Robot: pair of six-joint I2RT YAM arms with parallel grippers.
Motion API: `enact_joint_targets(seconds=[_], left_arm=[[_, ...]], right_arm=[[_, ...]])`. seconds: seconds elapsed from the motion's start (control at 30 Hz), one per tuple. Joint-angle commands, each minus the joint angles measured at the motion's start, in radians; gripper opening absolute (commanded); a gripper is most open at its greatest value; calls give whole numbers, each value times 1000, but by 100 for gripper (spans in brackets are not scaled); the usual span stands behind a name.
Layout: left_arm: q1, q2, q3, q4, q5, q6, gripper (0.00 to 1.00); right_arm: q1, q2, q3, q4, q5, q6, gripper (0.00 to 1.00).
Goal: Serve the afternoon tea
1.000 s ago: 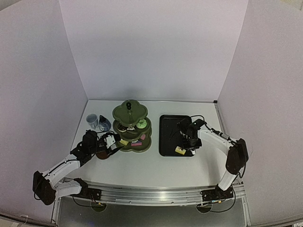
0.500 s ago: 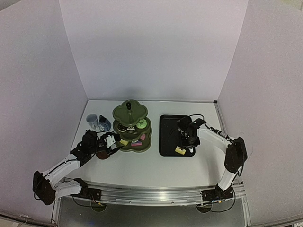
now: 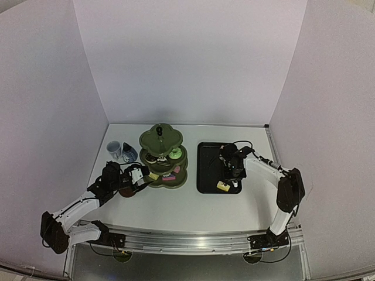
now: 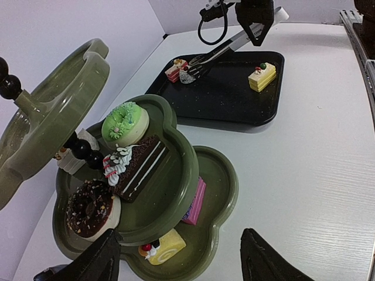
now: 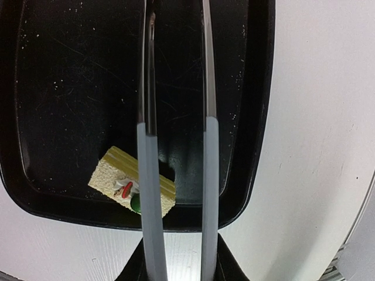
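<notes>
**Inspector:** Right gripper [image 4: 256, 29]?
**Operator:** Clamped on the tongs [image 4: 234, 44], tips at the pink cake [image 4: 175, 70] near the tray's [image 4: 234, 102] far edge (straddling it or not, I cannot tell).
**Inspector:** Left gripper [image 4: 179, 252]?
**Operator:** Fingers [image 4: 266, 260] wide, empty, beside the stand [image 4: 176, 158].
**Inspector:** Recommendation: one tip each side of the cake, squeeze gently, lift level, clear the rim. The yellow cake [image 4: 261, 77] sits by the near edge.

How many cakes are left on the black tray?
2. A yellow square cake near the black rectangular tray's edge nearest the arms; a pink layered cake toward its far end, at the thin white tongs' tips. None seems hidden.
</notes>
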Motion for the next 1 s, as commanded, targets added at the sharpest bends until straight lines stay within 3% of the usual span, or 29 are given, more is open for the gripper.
enact_joint_targets(seconds=[0.0, 0.7, 0.97], left_arm=[[0, -2, 0, 29, -14, 13, 70], [3, -16, -12, 39, -47, 1, 69], [41, -31, -16, 33, -61, -75, 69]], right_arm=[[-9, 3, 16, 27, -7, 0, 1], [-8, -125, 24, 31, -78, -39, 0], [-8, -221, 110, 8, -99, -130, 0]])
